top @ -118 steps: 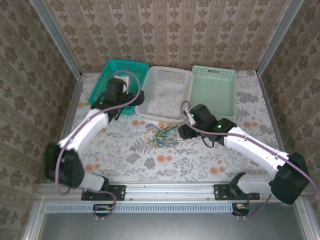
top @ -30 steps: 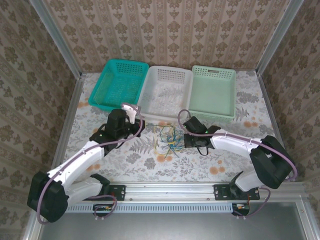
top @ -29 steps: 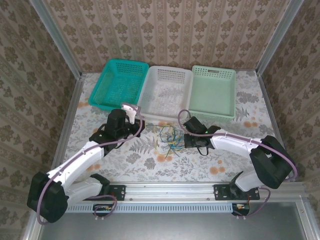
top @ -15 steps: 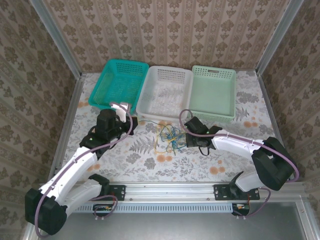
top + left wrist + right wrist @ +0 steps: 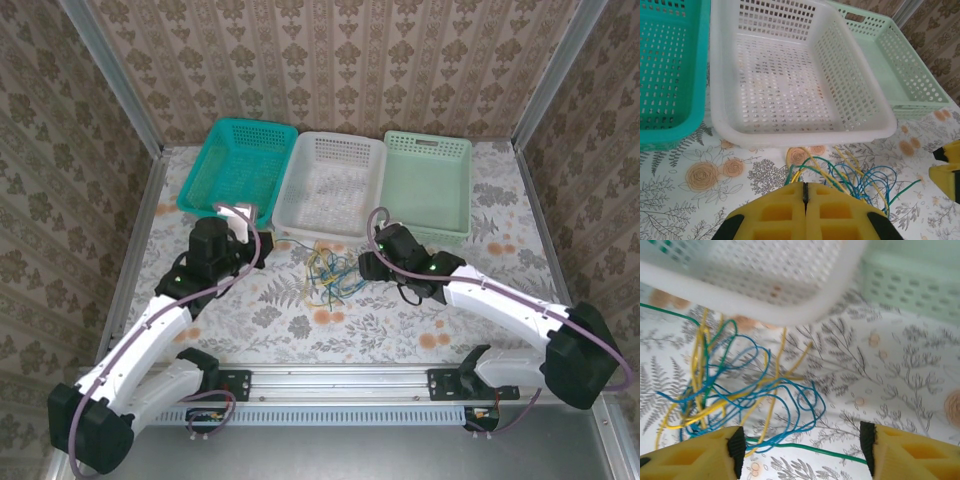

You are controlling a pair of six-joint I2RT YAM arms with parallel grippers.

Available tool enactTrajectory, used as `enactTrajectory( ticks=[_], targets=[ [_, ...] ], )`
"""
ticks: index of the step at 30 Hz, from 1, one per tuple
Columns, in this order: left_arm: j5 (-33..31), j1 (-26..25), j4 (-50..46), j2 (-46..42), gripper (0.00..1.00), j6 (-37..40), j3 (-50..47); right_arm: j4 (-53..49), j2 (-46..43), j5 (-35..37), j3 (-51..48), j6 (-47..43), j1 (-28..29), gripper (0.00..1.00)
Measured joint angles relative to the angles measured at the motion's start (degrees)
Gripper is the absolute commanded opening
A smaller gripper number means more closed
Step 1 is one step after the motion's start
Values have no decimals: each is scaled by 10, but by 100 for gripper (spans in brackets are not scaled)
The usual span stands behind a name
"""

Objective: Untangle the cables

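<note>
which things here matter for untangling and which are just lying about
Job: cables; left pincer, seemingly shut on a strand; right pincer, open by them.
Lying about: teal basket; white basket; mint basket.

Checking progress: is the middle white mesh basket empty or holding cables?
Empty: the white plastic mesh basket has a bare floor; the yellow, green and blue cables lie tangled outside it.

white basket (image 5: 805, 136): smooth perforated plastic | cables (image 5: 740, 390): glossy | table cover (image 5: 880, 370): matt
</note>
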Motion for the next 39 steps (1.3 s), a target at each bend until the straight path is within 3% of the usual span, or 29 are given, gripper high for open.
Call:
enactTrajectory(
  ticks=[6, 16, 19, 23, 27, 39],
  targets=[
    [29, -11, 23, 17, 0, -6, 24, 14, 44, -2, 47, -33, 46, 70],
    [30, -40, 30, 25, 0, -11, 24, 25, 265, -21, 154, -66, 86, 65],
    [26, -40, 30, 12, 0, -11, 24, 21, 296, -24, 178, -76, 87, 54],
    [15, -40, 26, -4, 0, -11, 24, 17, 325, -17, 201, -84, 87, 28],
    [10, -36, 20, -9, 0, -10, 24, 3, 325, 0, 201, -88, 87, 11],
    [9, 39, -33, -9, 0, 7, 26, 0, 186, -11, 97, -76, 66, 16]
  ],
)
